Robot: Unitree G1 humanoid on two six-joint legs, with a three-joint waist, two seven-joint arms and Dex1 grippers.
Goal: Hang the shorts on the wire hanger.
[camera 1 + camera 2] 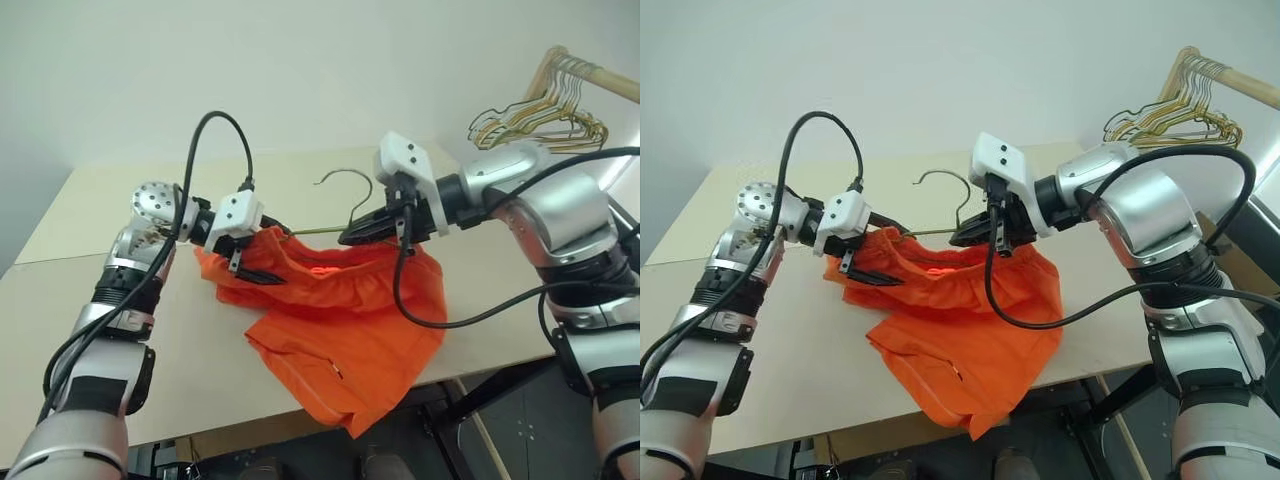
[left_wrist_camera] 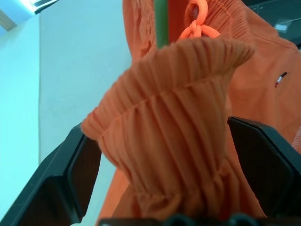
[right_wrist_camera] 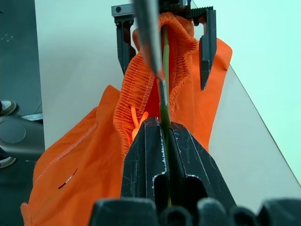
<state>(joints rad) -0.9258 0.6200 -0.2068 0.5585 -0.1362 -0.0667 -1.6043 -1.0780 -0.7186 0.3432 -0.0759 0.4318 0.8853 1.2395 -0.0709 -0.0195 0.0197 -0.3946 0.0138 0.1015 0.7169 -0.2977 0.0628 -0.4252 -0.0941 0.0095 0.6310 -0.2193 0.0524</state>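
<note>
Above a pale surface (image 1: 90,300), the right tool (image 1: 372,230) is clamped tight on the wire hanger (image 1: 345,190), its two black fingers pressed together around the thin wire just below the small hook, which stands up clear of the cloth. The hanger's arm runs from that grip toward the left tool (image 1: 262,258) and into the gathered waistband of the shorts (image 1: 350,330). The bright orange shorts hang from the wire at the waistband, bunched at the end by the left tool; their legs trail down and drape over the near edge of the surface, the lowest corner hanging past it.

The left tool stands wide open, one finger on each side of the bunched waistband; in the left wrist view the fabric fills the gap between the spread fingers (image 2: 80,169), and whether they touch it cannot be told. An orange drawstring (image 2: 197,26) shows inside the waistband.

Behind the arms the surface stretches bare to the wall. At the far right, well apart from the shorts, a bunch of gold and dark-green hangers (image 1: 545,110) hangs on a wooden rail (image 1: 600,78).
</note>
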